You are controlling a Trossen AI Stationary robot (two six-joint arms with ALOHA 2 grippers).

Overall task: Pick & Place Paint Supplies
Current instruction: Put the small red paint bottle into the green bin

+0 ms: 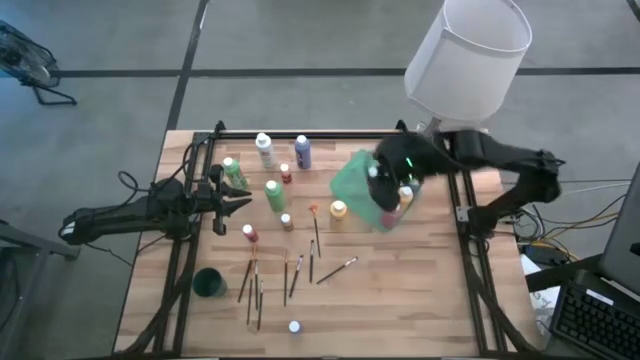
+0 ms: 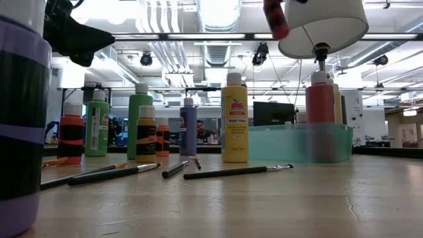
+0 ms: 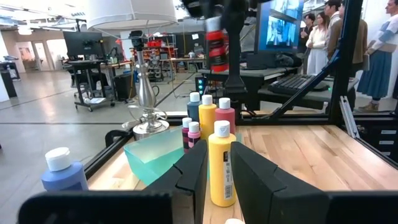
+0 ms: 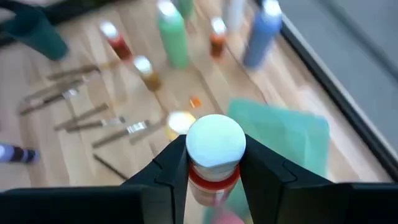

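My right gripper (image 1: 388,190) hangs high over the translucent green tray (image 1: 358,180), shut on a red paint bottle with a white cap (image 4: 214,140). That bottle also shows in the air in the left wrist view (image 3: 216,46). Several bottles (image 3: 208,118) stand upright in the tray. My left gripper (image 1: 243,200) waits level at the table's left, open, with nothing between its fingers. A yellow bottle (image 3: 222,165) stands on the table well beyond them. More bottles (image 1: 274,195) and several brushes (image 1: 255,285) rest on the wood. My right gripper pinches the red bottle just under its white cap (image 4: 213,176), one finger (image 4: 171,168) on each side. The fingers slant down from above. The bottle is lifted clear, high above the tray, cap uppermost and roughly upright.
A lamp with a white shade (image 1: 468,55) stands at the far right edge, beside the tray. A dark green cup (image 1: 209,283) sits near left, and a small bottle (image 1: 294,326) stands by the near edge. Bare wood lies at the near right (image 1: 410,300).
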